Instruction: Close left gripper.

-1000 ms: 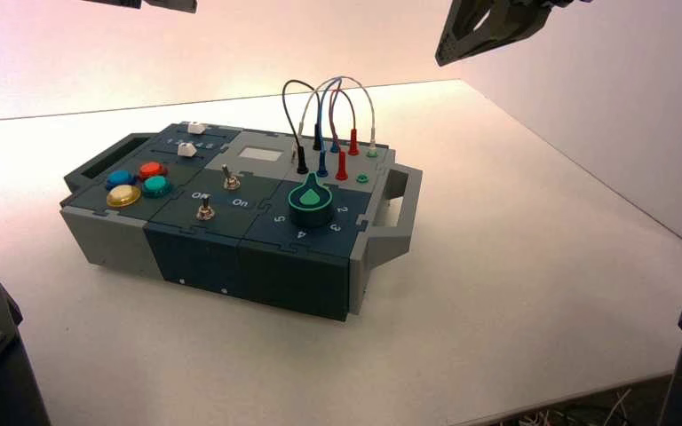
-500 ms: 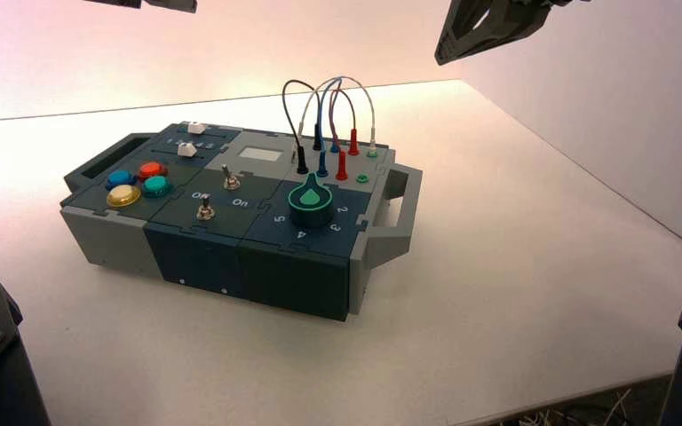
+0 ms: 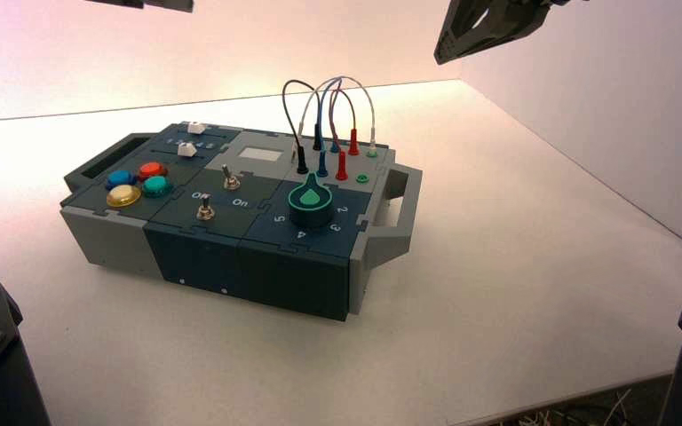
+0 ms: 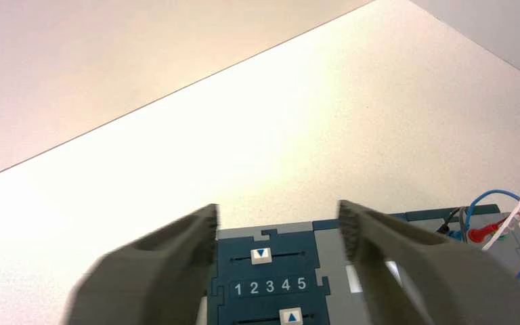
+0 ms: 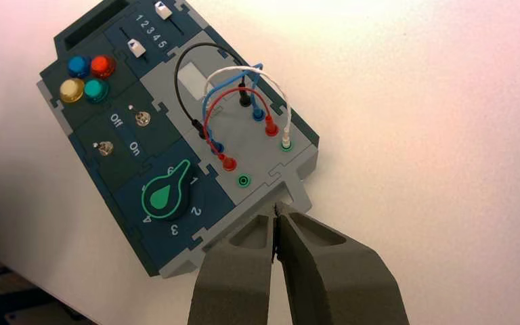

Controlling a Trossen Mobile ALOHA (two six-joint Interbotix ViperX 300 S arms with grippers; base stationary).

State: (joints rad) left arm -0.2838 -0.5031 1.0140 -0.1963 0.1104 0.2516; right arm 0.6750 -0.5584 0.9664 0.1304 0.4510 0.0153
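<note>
**Operator:** Starting nearest my left wrist camera: the left gripper (image 4: 277, 220) has its fingers (image 4: 176, 247) spread wide with nothing between them. Through the gap I look down on the box (image 3: 231, 253), on its two white sliders (image 4: 261, 255) and the row of numbers 1 to 5 between them. The gripper hangs well above the box, touching nothing.

**Colleague:** Has anything shifted in the last second?

**Operator:** Hardly. From overhead, the left arm is only a dark sliver at the top edge, and it sits about where it sat a second ago. The box, the green knob (image 3: 311, 202) and the looped wires (image 3: 329, 98) have not moved either. So I judge the closing has not started yet; the whole task is ahead of me.

**Colleague:** And the other side?

**Operator:** The right gripper (image 5: 275, 233) is parked high on the far right, fingers pressed together and empty, its tips over the handle at the box's wire end.

**Colleague:** Any risk?

**Operator:** Little, I think. With nothing between the left fingers, they should simply meet in open air.
</note>
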